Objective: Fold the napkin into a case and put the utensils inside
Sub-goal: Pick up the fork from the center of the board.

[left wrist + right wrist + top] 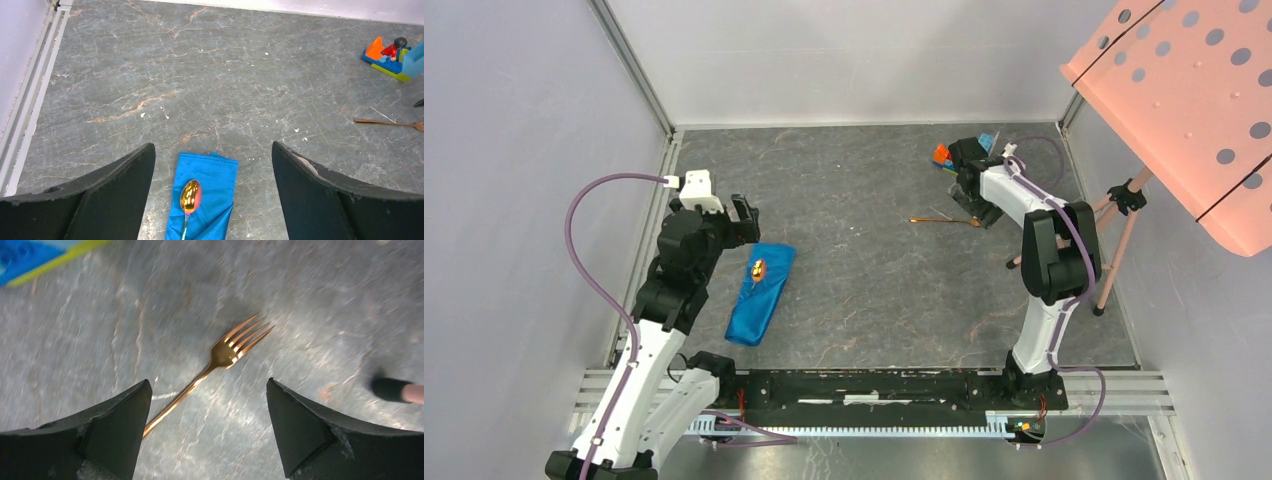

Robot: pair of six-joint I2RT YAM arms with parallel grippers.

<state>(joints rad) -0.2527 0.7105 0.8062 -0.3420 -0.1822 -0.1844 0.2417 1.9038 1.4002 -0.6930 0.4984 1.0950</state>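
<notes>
Gold spoon (758, 268) on folded blue case (757, 308); fork (939, 219) well apart.

Top cam sits high at the near side, looking down on the whole table (874, 190). Left wrist cam looks forward and down over the blue case (212, 172) from fairly high; right wrist cam hangs close above the fork (225, 354). All three catch that fork.

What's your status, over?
Left end effector open by folded napkin, spoon lying on it. Right end effector open above fork. Toy blocks nearby, clear of fork.
</notes>
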